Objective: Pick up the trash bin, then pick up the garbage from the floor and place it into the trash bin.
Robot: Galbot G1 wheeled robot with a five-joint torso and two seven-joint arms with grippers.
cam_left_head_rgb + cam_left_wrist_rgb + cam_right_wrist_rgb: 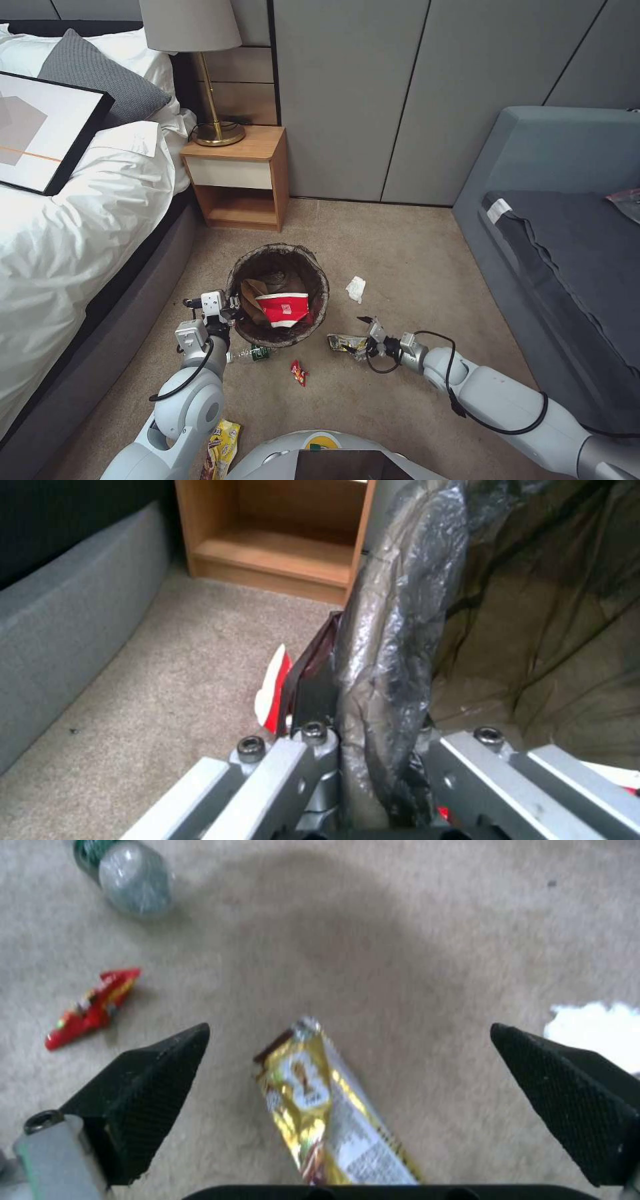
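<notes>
Head view: the trash bin (278, 294) is held upright off the carpet, the left gripper (223, 308) clamped on its rim; left wrist view: the liner-wrapped rim (387, 680) runs between the jaws; right wrist view: the right gripper (347, 1075) spreads wide around the gold wrapper (327, 1110), its long axis running between the fingers, its near end cut off.

Head view: set high, facing forward and down over the carpet (400, 267), taking in both arms, bed (73, 220) and nightstand (240, 177). Left wrist view: very close against the trash bin (393, 645) rim, facing along the floor toward the nightstand (280, 545), which the head view shares. Right wrist view: near the floor, facing straight down on the gold candy wrapper (327, 1110); it shares that wrapper (347, 343), the tiny red wrapper (93, 1007) and the bottle (127, 872) with the head view.
</notes>
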